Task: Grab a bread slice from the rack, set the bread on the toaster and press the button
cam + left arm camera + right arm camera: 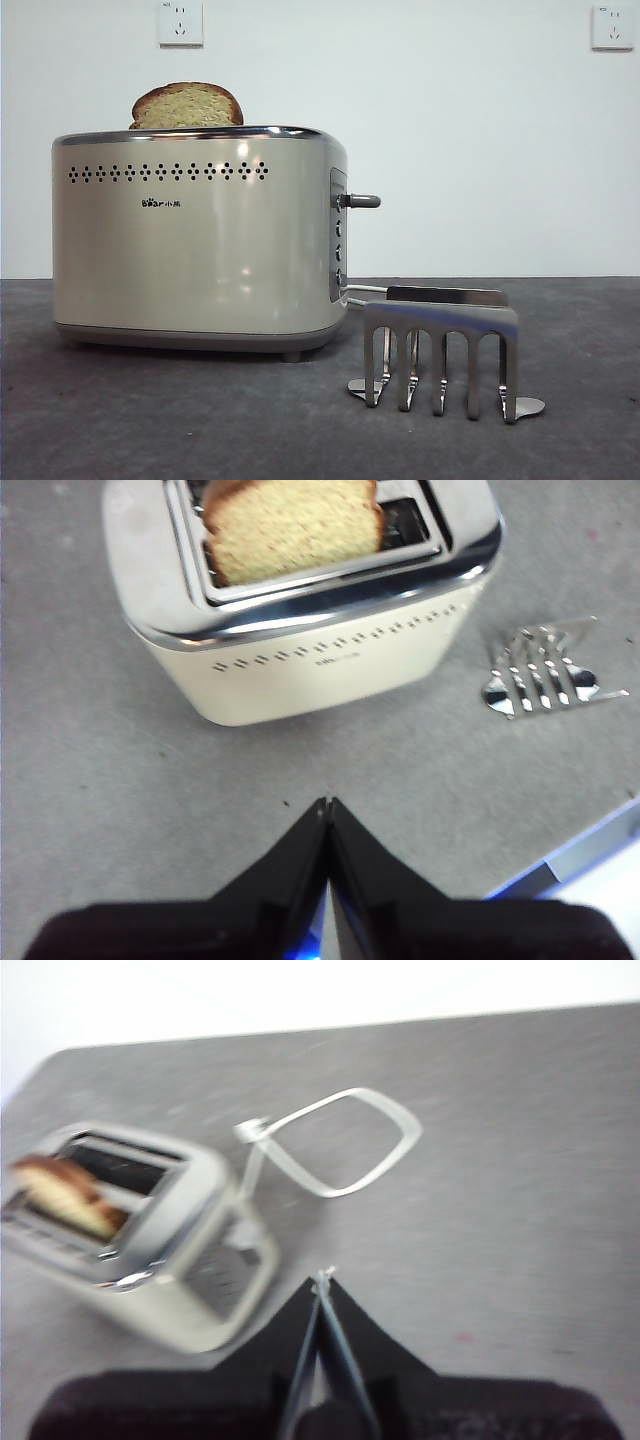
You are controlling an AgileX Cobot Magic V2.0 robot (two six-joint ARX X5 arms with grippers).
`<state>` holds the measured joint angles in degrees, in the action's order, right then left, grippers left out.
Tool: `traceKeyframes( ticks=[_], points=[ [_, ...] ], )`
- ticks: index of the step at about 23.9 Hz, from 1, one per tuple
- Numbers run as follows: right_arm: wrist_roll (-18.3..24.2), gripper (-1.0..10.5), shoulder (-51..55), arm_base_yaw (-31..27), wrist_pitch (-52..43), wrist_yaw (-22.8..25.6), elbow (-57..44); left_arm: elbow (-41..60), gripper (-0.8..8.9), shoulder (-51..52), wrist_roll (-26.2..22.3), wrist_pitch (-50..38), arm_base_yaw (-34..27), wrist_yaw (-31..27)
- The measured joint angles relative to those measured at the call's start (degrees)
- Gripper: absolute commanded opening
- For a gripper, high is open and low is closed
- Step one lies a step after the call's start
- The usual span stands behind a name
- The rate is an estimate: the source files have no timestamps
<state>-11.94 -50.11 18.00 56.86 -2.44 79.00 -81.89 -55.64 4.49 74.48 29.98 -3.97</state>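
Note:
The slice of bread [187, 106] stands upright in a slot of the cream toaster [200, 240], its domed top poking above the chrome rim. It also shows in the left wrist view [292, 525] and the right wrist view [62, 1197]. The toaster's lever [362, 201] sticks out on its right end, up high. The silver rack [442, 352] stands empty on the table to the right of the toaster. My left gripper [328, 805] is shut and empty, above the table in front of the toaster [300, 610]. My right gripper [322, 1278] is shut and empty, above the table beside the toaster [140, 1250].
A white power cord [335, 1145] loops across the grey table behind the toaster. Two wall sockets [180, 22] sit on the white wall. A pale table edge [580, 850] shows in the left wrist view. No arm shows in the front view.

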Motion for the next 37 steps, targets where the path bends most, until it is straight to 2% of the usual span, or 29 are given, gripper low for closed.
traceKeyframes(
  ticks=[7,15,20,23,29,37],
  points=[
    [0.87,0.0,5.49,0.0,4.44,10.21,0.63,0.0,-0.04,0.7,0.02,0.92,0.0,-1.79],
    [1.16,0.0,4.98,0.0,10.36,18.38,7.26,0.0,-0.04,0.87,0.02,0.83,0.0,-1.79],
    [1.27,0.0,5.31,0.0,10.71,27.85,9.42,0.0,-0.04,-1.57,0.02,-1.03,0.0,-1.79],
    [1.27,0.0,5.09,0.0,12.66,31.69,9.49,0.0,-0.04,-3.48,0.02,-2.54,0.0,-1.79],
    [1.22,0.0,3.39,0.0,20.98,34.12,9.42,0.0,-0.04,-7.39,0.02,-7.93,0.0,-1.77],
    [1.31,0.0,0.0,0.0,20.98,34.14,9.38,0.04,-0.04,-7.17,0.02,-18.78,-1.9,-1.44]
  ],
)
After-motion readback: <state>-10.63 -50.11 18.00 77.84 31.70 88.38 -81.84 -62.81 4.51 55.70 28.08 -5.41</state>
